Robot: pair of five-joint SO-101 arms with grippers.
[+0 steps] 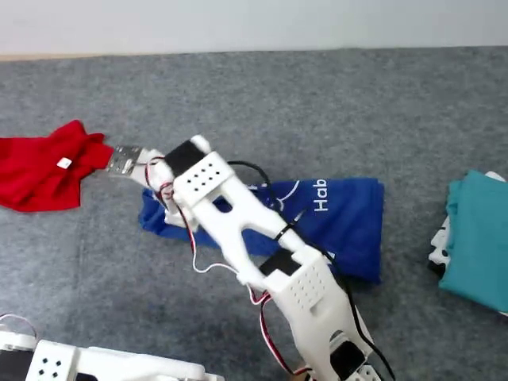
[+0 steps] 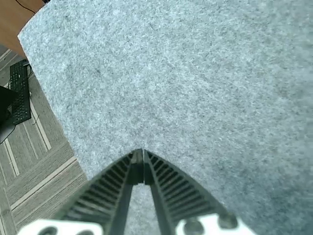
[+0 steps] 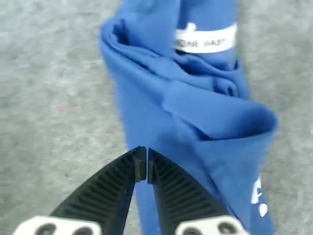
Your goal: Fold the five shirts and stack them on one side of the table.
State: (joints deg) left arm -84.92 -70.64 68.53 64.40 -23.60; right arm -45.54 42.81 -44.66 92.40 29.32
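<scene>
A crumpled red shirt point(image 1: 44, 175) lies at the table's left. A blue shirt point(image 1: 337, 218) with white print lies partly folded in the middle. A folded teal shirt point(image 1: 480, 238) sits at the right edge. My right arm point(image 1: 230, 210) stretches from the front across the blue shirt toward the red one. My right gripper point(image 3: 142, 166) is shut, its tips just over the bunched edge of the blue shirt point(image 3: 205, 112); I see no fabric pinched between them. My left gripper point(image 2: 143, 161) is shut on nothing, hanging over the grey mat near the table's edge.
Grey felt point(image 1: 317, 111) covers the table. A white and black garment point(image 1: 439, 242) peeks from under the teal shirt. The left arm's white body point(image 1: 79, 365) lies along the front left edge. Floor and a keyboard point(image 2: 19, 93) show past the table's edge.
</scene>
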